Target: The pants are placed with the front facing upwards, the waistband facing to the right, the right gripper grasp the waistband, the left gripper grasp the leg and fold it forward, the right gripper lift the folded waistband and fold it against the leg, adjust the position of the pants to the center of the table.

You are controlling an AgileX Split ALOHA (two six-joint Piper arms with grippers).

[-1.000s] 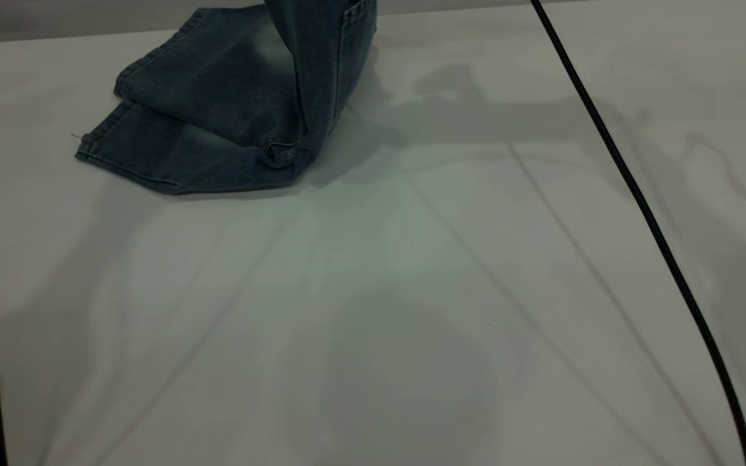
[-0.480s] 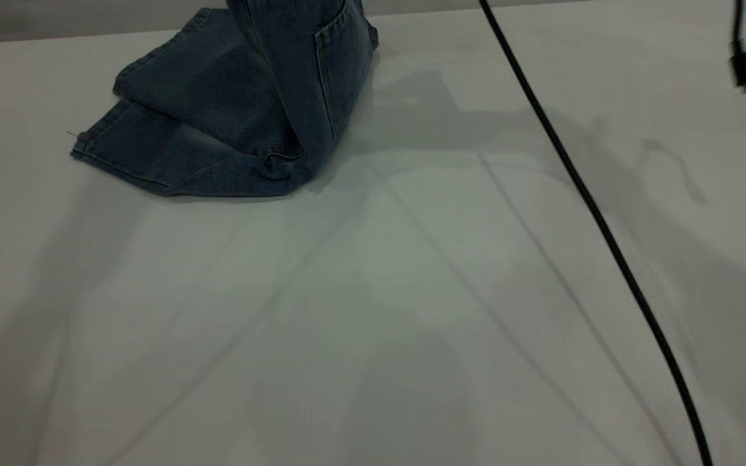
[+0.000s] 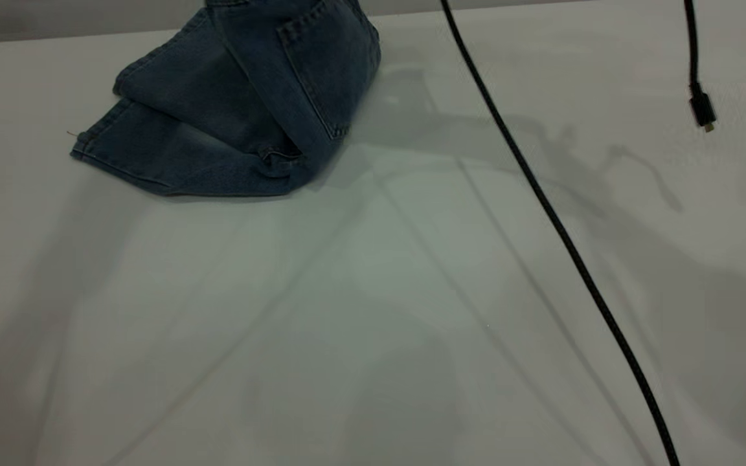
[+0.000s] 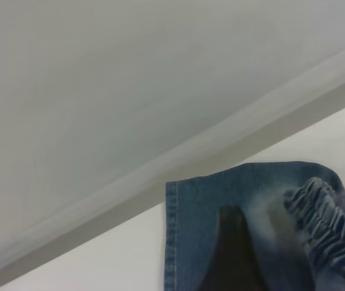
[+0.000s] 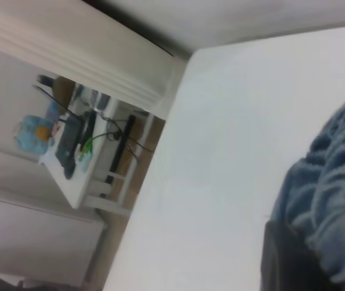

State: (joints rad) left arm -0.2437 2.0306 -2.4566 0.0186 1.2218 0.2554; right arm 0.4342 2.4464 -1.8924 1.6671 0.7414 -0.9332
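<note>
While the pants (image 3: pixel 237 110) sit folded at the table's (image 3: pixel 373 291) far left corner, their upper part rises out of the exterior view. On the left wrist view, the waistband (image 4: pixel 330 221) puckers beside the left gripper (image 4: pixel 233 254). Whether either gripper clutches cloth, I cannot tell; the right gripper (image 5: pixel 287 260) shows against denim.

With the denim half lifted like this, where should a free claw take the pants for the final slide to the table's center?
Probably the doubled leg hems at the pants' left end, coming in low from the left. They lie flat and stacked on the table, with open edges a claw could pinch; the right side is raised and draped.
</note>
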